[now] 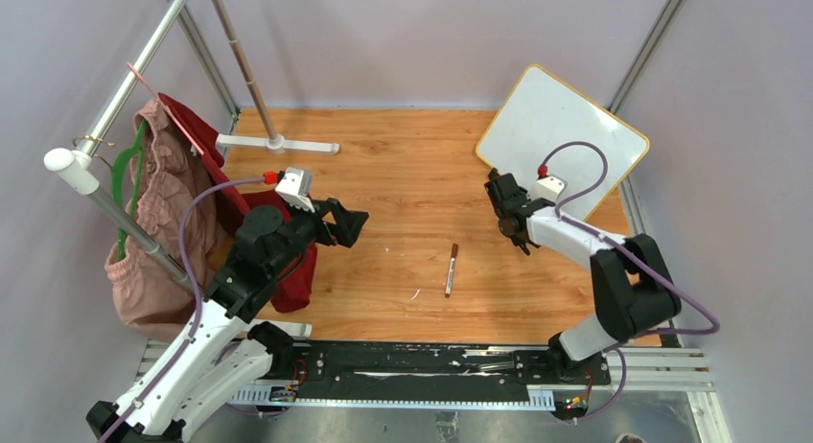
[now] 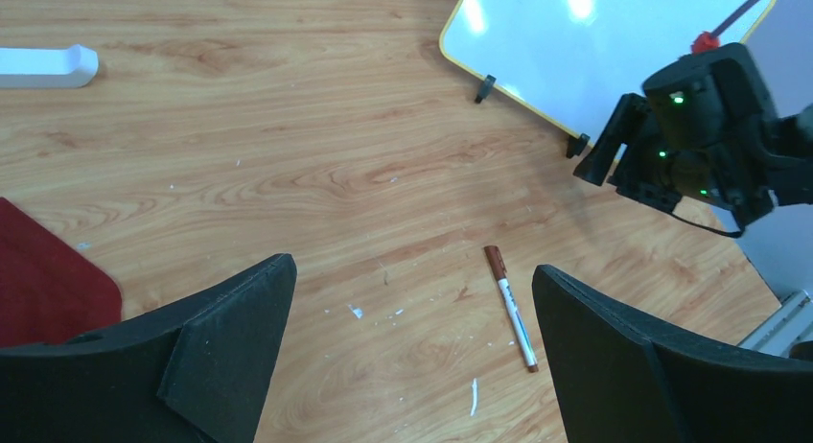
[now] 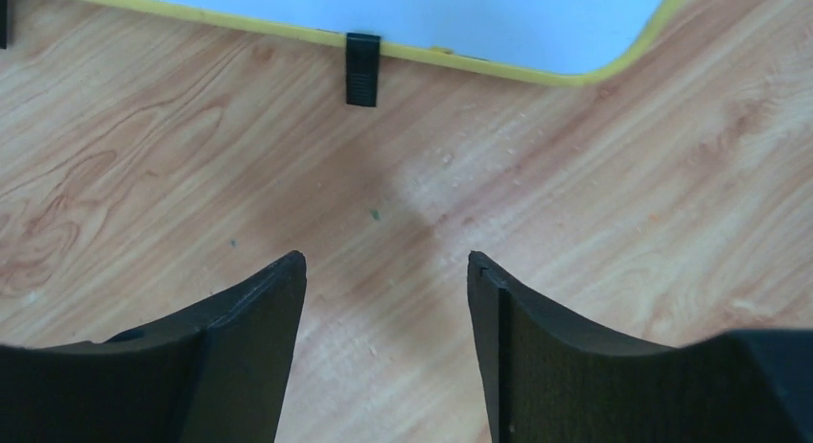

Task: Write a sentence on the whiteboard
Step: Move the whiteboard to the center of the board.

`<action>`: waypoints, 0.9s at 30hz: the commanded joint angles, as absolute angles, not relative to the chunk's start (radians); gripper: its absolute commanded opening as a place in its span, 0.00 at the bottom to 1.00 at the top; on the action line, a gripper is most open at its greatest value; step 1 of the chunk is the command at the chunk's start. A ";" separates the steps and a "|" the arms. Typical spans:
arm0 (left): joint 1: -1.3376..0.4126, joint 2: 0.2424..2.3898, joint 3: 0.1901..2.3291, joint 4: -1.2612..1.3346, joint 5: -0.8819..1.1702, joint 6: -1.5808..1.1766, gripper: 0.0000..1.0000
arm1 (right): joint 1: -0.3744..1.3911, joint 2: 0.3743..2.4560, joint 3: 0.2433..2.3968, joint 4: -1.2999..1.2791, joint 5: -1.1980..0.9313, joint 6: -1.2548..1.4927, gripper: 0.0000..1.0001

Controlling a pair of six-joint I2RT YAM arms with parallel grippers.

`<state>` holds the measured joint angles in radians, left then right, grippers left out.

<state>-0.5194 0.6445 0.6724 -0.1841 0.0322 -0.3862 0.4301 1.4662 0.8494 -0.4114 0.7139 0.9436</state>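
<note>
Starting step: we judged the task barely begun. The marker pickup was not yet done and nothing was written.
Board: it sat at the far right of the table, blank, with its near edge down on a black clip foot. We could not tell its tilt.
Sentence: absent; we saw no stroke on the board.
Marker: it lay flat on the wood between the two arms, well apart from the board. Neither gripper touched it, and the brown cap seemed on.
Right gripper: it hovered over bare wood just beside the board's near edge, jaws apart with nothing between them.
Left gripper: its jaws were spread wide and empty. It hung above the table with the marker ahead of it, nearer its right finger.
Next move: we judged the right gripper had to close at the board's near edge, leaving the marker on the table.
After that: we judged the cap had to come off, likely with the other gripper pulling it, before the tip could meet the board.
Which arm: we could not tell which one would take the marker. The left looked better aimed at it.
</note>
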 commanded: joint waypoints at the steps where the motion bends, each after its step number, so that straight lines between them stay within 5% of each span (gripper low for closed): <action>1: -0.523 0.629 0.662 -0.158 0.021 -0.392 1.00 | 0.408 1.569 0.904 -0.376 0.782 0.982 0.65; 27: -0.523 0.646 0.658 -0.148 0.013 -0.400 1.00 | 0.264 1.770 1.003 -0.254 0.713 0.861 0.53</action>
<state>-0.5194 0.6418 0.6689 -0.1806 0.0181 -0.3977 0.2844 1.7443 0.9684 -0.2691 0.7029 0.8833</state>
